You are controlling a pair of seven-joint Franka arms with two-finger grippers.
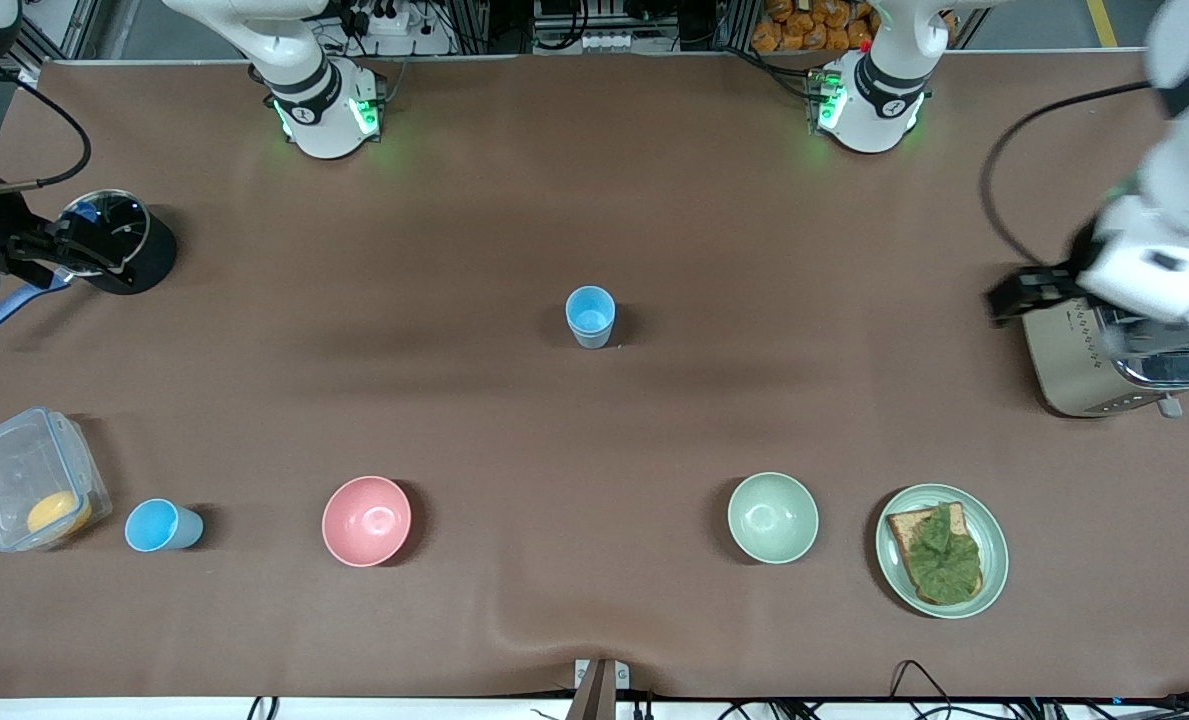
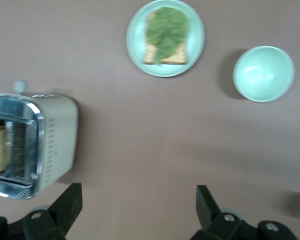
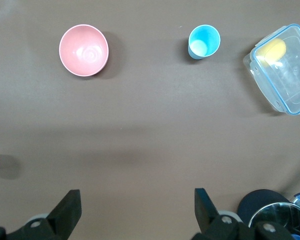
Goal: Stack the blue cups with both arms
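One blue cup (image 1: 590,316) stands upright in the middle of the table. A second blue cup (image 1: 162,526) stands nearer the front camera, between the clear container and the pink bowl; it also shows in the right wrist view (image 3: 204,42). My left gripper (image 1: 1029,295) is open and empty in the air over the toaster's end of the table; its view (image 2: 138,205) shows only bare mat between the fingers. My right gripper (image 1: 39,262) is open and empty in the air by the black pot, with bare mat between its fingers (image 3: 136,202).
A pink bowl (image 1: 366,520), a pale green bowl (image 1: 772,517) and a plate (image 1: 994,545) with toast line the front. A toaster (image 1: 1084,365) stands at the left arm's end. A black pot (image 1: 144,250) and a clear container (image 1: 14,470) stand at the right arm's end.
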